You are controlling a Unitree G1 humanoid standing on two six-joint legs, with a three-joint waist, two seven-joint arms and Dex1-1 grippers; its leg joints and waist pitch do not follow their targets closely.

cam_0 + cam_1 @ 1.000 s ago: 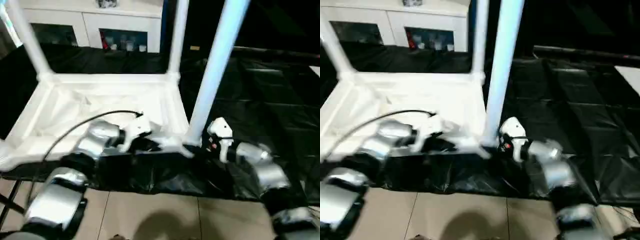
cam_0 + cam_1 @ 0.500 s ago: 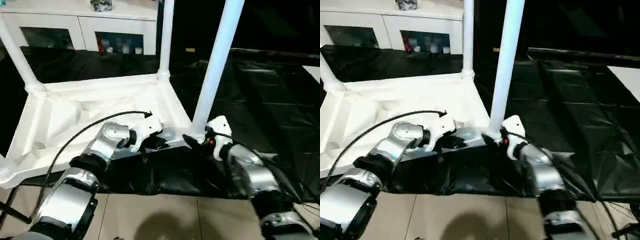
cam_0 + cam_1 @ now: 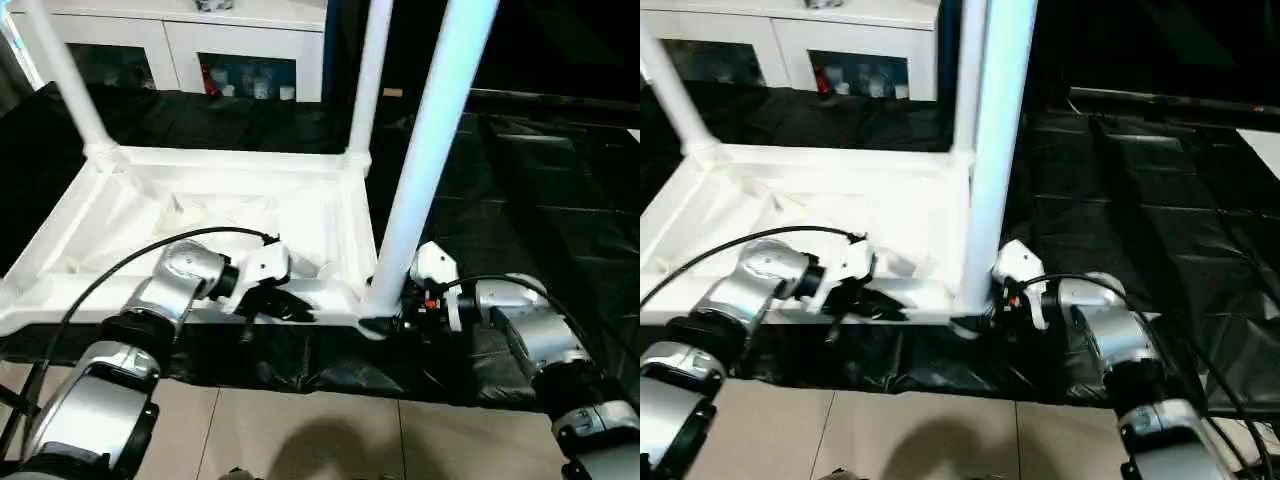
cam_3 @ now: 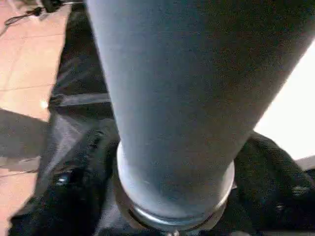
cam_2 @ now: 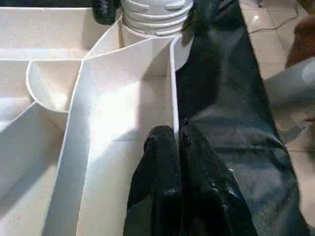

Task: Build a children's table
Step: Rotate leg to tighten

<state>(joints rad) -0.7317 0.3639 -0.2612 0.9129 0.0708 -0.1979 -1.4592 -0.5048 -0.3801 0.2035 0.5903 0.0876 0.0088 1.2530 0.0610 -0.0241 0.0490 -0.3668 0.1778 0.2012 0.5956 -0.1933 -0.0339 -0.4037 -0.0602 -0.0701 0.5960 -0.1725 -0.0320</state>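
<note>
We see the children's table (image 3: 200, 215) lying upside down on a big table with a black cover (image 3: 520, 200). Its ribbed underside faces up, and its white legs point up into the air. One leg (image 3: 430, 150) stands in the near corner socket on our right. Another leg (image 3: 368, 75) stands in the far right corner, and a third leg (image 3: 60, 75) stands in the far left corner.

Our left gripper (image 5: 177, 142) is at the near rim of the children's table, a little way along from the near right corner. Its two black fingers (image 5: 157, 167) are pressed close together, and their tips sit right at the thin edge wall of the top. We cannot tell if a bit of that wall is pinched between them. In the left wrist view the ribbed base of the near leg sits in its round socket just past those fingers.

Our right gripper (image 3: 385, 315) is down at the foot of the near leg, where it goes into the socket. Its fingers (image 4: 275, 182) stand wide — one on each side of the leg's thick base. We cannot tell if they press on the leg or just sit around it.

Behind the black cover stands a white cabinet (image 3: 190, 45) with glass doors. A tile floor (image 3: 300, 435) shows below the near edge.
</note>
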